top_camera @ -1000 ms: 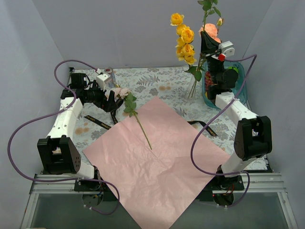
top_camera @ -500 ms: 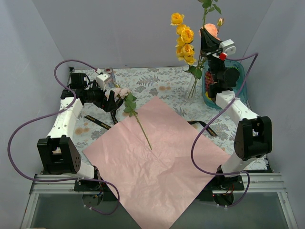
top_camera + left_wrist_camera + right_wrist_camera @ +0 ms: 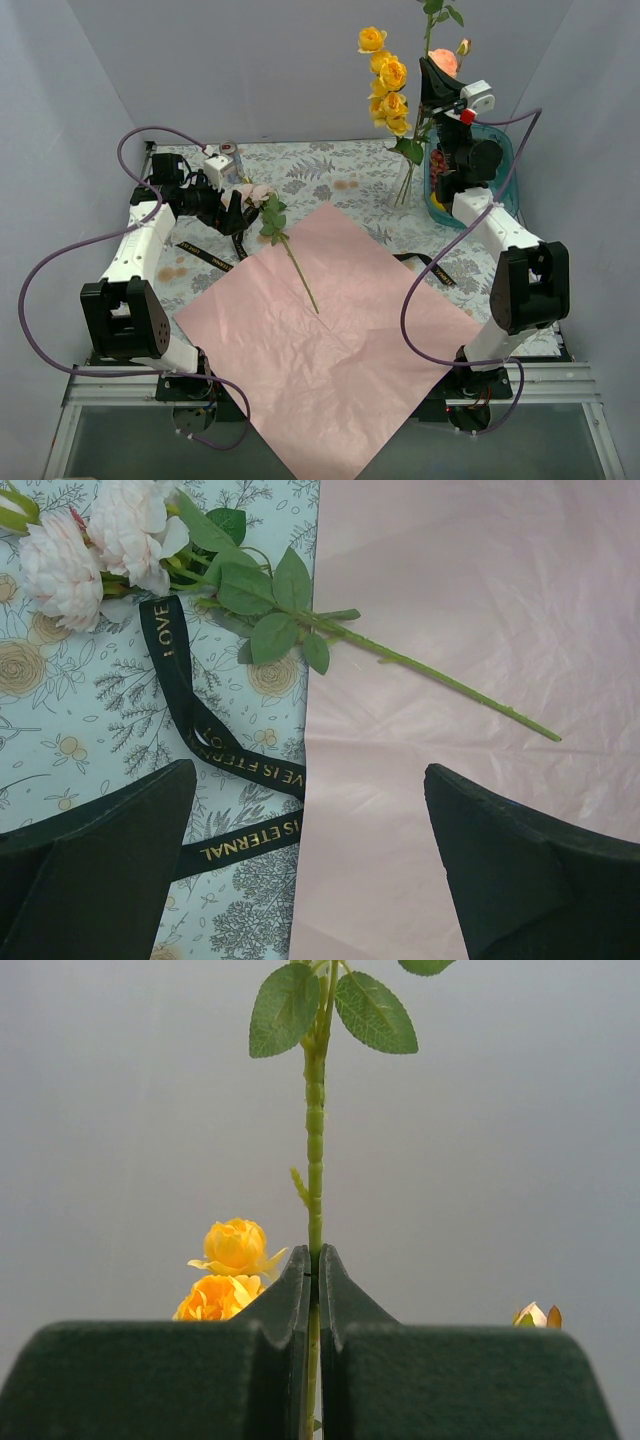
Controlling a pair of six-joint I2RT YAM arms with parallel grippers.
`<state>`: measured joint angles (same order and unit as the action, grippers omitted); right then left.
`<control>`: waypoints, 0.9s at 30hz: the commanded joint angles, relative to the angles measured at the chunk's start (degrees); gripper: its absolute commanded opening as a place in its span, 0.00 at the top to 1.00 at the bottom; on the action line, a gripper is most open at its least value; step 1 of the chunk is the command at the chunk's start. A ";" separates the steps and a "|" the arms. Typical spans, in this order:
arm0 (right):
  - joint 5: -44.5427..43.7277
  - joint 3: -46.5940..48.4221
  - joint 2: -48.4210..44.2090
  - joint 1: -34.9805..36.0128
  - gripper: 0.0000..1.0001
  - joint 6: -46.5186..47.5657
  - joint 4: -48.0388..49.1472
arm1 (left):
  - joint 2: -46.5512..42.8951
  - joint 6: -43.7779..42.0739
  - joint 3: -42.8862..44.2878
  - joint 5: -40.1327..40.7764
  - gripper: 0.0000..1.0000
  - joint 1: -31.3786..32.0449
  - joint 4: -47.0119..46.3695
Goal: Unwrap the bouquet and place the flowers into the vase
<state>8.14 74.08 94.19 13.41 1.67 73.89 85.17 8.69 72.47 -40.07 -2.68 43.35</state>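
Claws differ: the right claw (image 3: 313,1260) is clenched on a green stem (image 3: 315,1140), upright, high over the vase (image 3: 405,186), where yellow flowers (image 3: 388,88) stand. The left claw (image 3: 310,775) gapes over a black ribbon (image 3: 195,720). A pink flower (image 3: 95,535) lies nearby, its end on pink paper (image 3: 480,580).

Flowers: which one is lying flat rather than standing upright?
The pale pink one: stem across the pink paper, before the open left hand. The yellow ones stand in the vase; a leafy stem is pinched upright in the right hand.
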 commanded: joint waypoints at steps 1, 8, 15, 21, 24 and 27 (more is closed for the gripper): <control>0.99 1.24 0.82 -0.93 0.99 -0.88 34.74 | -0.09 -1.13 1.71 -0.88 0.02 -0.22 0.33; 2.32 1.24 1.52 -1.37 0.99 -1.23 34.83 | 0.61 -1.22 2.41 -0.71 0.02 -0.22 0.50; 1.97 0.97 2.05 -2.42 0.99 -4.57 34.75 | 0.88 -1.31 2.50 -0.62 0.02 -0.31 0.59; 0.65 -0.78 2.84 -2.69 0.99 -5.28 34.75 | 0.97 -1.31 2.59 -0.62 0.02 -0.14 0.33; -0.67 -2.36 3.28 -2.60 0.99 -5.19 34.05 | 0.97 -1.31 2.86 -0.79 0.02 -0.22 0.24; -2.51 -4.29 3.37 -2.69 0.99 -5.88 32.99 | 0.79 -1.04 2.77 -1.15 0.02 -0.22 0.24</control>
<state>9.06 71.70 97.10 10.98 -2.83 74.00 86.74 8.32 73.03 -40.07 -2.68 43.53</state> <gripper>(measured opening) 0.040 0.982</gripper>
